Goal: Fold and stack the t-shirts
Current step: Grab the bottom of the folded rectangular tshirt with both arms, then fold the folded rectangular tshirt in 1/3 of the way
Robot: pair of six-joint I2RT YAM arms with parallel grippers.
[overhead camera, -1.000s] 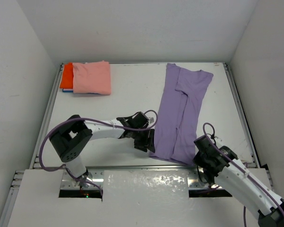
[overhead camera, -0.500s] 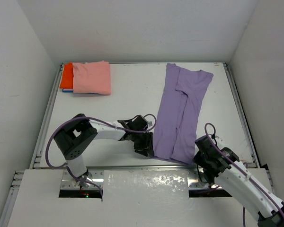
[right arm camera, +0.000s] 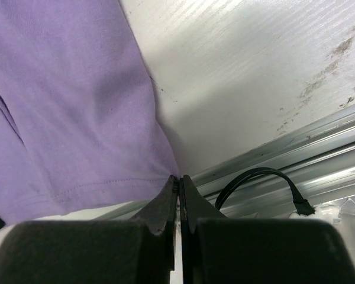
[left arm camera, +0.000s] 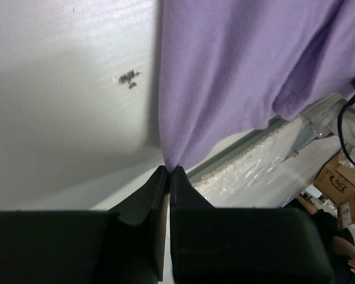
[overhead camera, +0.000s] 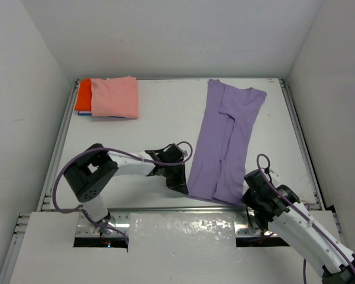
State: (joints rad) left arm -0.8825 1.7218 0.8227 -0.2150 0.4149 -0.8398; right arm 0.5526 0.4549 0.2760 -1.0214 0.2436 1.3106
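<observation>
A lavender-purple t-shirt [overhead camera: 225, 139] lies folded into a long strip on the right half of the table, collar end far, hem end near. My left gripper [overhead camera: 184, 188] is shut on the hem's near left corner [left arm camera: 171, 155]. At the hem's near right corner [right arm camera: 165, 168] my right gripper [overhead camera: 246, 198] is shut on the cloth too. In the far left corner a folded salmon-pink t-shirt [overhead camera: 115, 97] rests on a folded orange-red t-shirt [overhead camera: 83, 94].
A metal rail [overhead camera: 183, 208] runs along the table's near edge just behind both grippers. A black cable loop [right arm camera: 260, 183] hangs by the rail under the right gripper. White walls close the table on three sides.
My left gripper has slid to the hem's near left corner and shut on it. The right gripper stays shut on the other corner.
</observation>
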